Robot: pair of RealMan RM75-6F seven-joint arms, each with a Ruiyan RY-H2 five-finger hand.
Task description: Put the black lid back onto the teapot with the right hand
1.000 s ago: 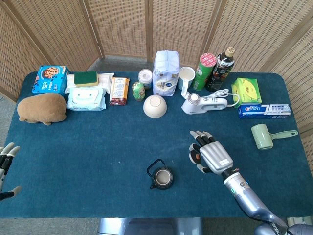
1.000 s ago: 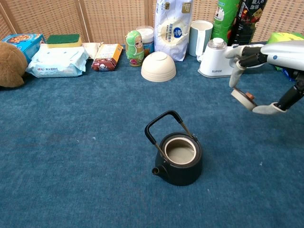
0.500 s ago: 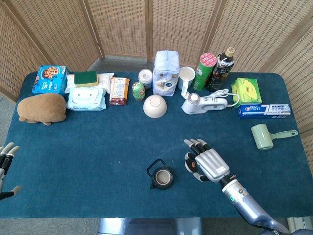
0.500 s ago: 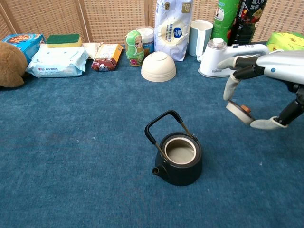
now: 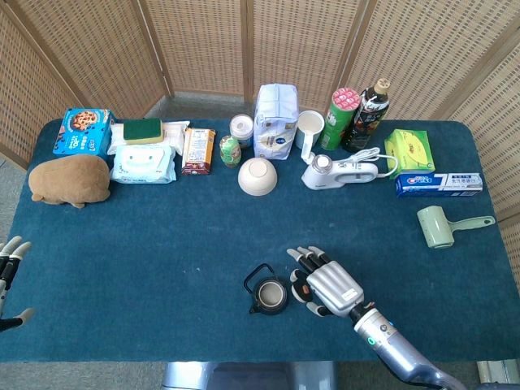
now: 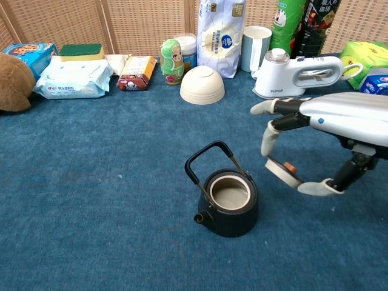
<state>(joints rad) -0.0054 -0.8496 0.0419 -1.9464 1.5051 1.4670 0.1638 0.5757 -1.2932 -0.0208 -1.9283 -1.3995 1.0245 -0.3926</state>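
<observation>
The right hand (image 6: 315, 130) had swept in toward the teapot (image 6: 229, 203) from the right, and it carried the lid (image 6: 283, 172) pinched between thumb and a finger, tilted, just beside the pot's open mouth but not yet over it. The teapot sat on the blue table (image 6: 91, 182), handle upright. At the left edge, the left hand (image 5: 8, 268) hovered with fingers spread, holding nothing.
</observation>
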